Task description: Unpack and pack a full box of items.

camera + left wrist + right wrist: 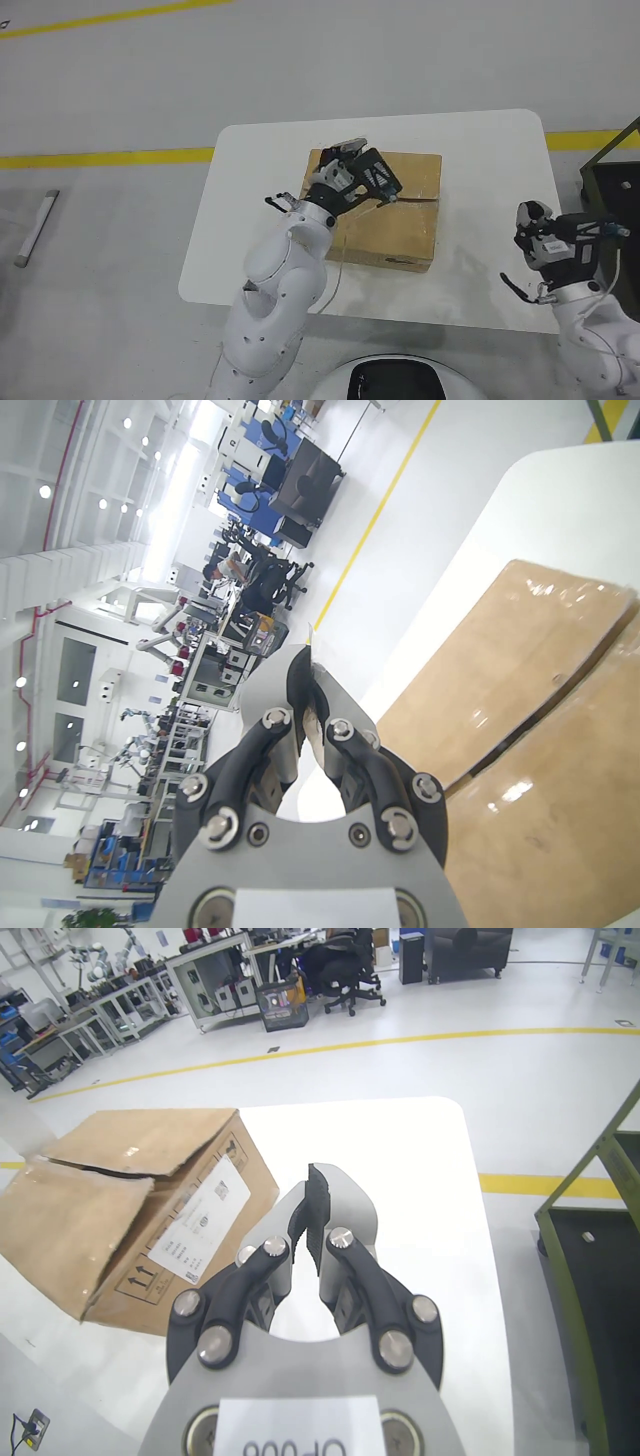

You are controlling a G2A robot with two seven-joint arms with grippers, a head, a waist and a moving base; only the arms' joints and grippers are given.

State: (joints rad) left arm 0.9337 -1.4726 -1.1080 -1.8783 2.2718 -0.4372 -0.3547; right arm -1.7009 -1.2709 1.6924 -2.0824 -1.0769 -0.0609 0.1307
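A brown cardboard box (405,225) stands in the middle of the white table (480,140), its top flaps folded down and glossy with tape. In the right wrist view the box (100,1208) has a slightly gaping seam and a white label (200,1223) on its side. My left gripper (348,150) hovers over the box's far left corner. In its own view the left gripper (306,660) is shut, with a thin clear sliver of tape (311,637) sticking out at the tips beside the box (525,700). My right gripper (533,212) (312,1188) is shut on nothing, above the table right of the box.
A green cart (615,180) (590,1238) stands just off the table's right side. Bare table surface lies between the box and the right gripper and along the far edge. Yellow floor lines run behind the table.
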